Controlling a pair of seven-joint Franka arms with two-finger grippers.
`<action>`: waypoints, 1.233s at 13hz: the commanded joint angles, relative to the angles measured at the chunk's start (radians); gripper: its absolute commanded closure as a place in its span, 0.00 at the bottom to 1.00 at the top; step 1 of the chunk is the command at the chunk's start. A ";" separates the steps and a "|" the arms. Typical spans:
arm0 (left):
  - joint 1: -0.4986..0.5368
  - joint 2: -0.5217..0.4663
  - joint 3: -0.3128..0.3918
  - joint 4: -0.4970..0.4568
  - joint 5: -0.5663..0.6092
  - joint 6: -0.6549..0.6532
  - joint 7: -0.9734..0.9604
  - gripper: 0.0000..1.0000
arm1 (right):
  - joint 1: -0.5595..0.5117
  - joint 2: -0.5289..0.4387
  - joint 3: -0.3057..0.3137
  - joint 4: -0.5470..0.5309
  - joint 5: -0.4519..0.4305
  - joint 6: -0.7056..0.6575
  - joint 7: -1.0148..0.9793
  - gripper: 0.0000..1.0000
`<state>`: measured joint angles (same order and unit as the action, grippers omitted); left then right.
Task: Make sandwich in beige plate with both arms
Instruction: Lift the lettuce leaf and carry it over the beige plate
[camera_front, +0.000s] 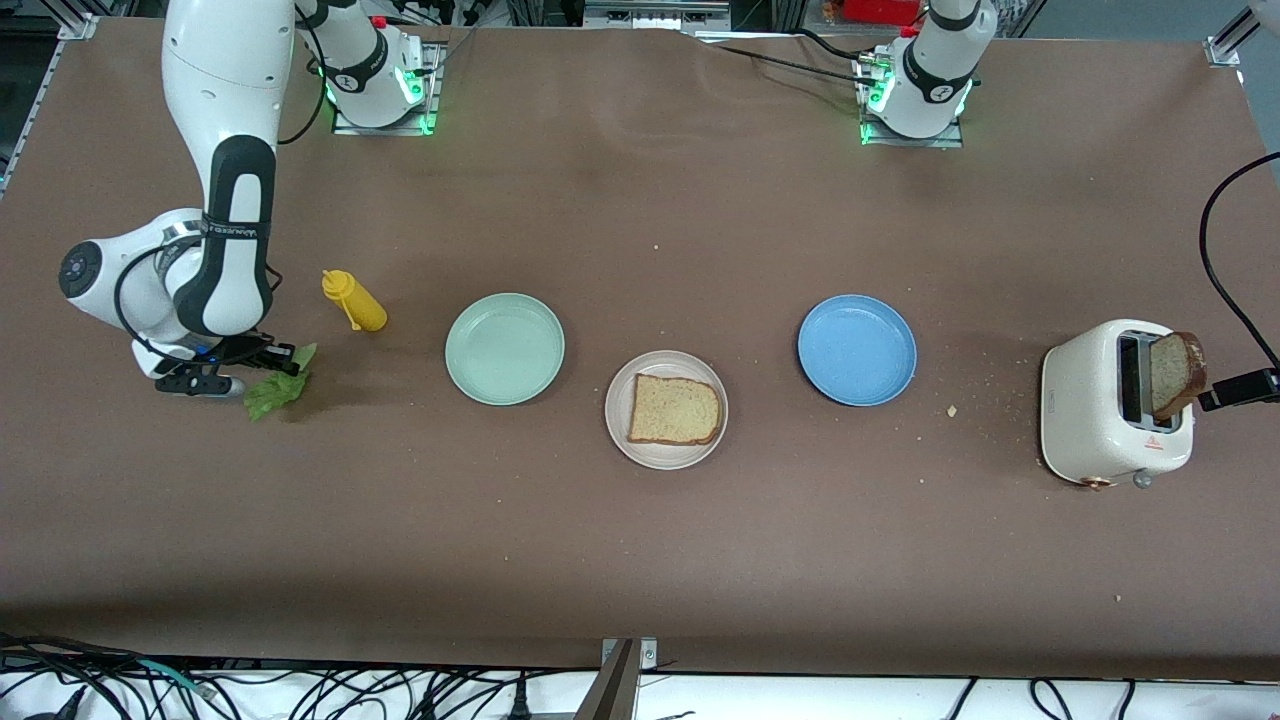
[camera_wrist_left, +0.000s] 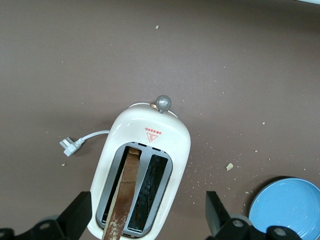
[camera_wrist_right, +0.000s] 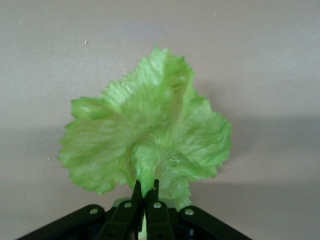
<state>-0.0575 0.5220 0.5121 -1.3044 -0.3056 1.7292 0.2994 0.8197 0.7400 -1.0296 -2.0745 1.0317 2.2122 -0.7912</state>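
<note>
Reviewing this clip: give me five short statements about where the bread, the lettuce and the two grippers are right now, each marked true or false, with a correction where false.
1. One bread slice lies on the beige plate. True.
2. The right gripper is shut on the lettuce leaf. True.
3. The lettuce leaf already lies on the bread in the plate. False: it is at the right arm's end of the table, beside the yellow squeeze bottle.
4. The left gripper has closed on the slice in the toaster. False: its fingers stand open over the toaster, either side of the second bread slice.
5. The blue plate holds a slice. False: nothing lies on it.
</note>
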 joint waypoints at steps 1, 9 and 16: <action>-0.004 -0.005 -0.003 -0.004 0.034 0.003 0.003 0.00 | 0.059 -0.001 -0.146 0.074 -0.083 -0.177 0.010 1.00; -0.005 -0.005 -0.003 -0.004 0.034 0.003 0.003 0.00 | 0.067 -0.002 -0.279 0.401 -0.159 -0.734 0.360 1.00; -0.005 -0.005 -0.003 -0.004 0.034 0.003 0.003 0.00 | 0.289 -0.002 -0.265 0.527 -0.023 -0.737 0.860 1.00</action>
<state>-0.0581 0.5222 0.5109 -1.3044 -0.3056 1.7292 0.2994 1.0437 0.7358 -1.2914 -1.5578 0.9799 1.4389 -0.0361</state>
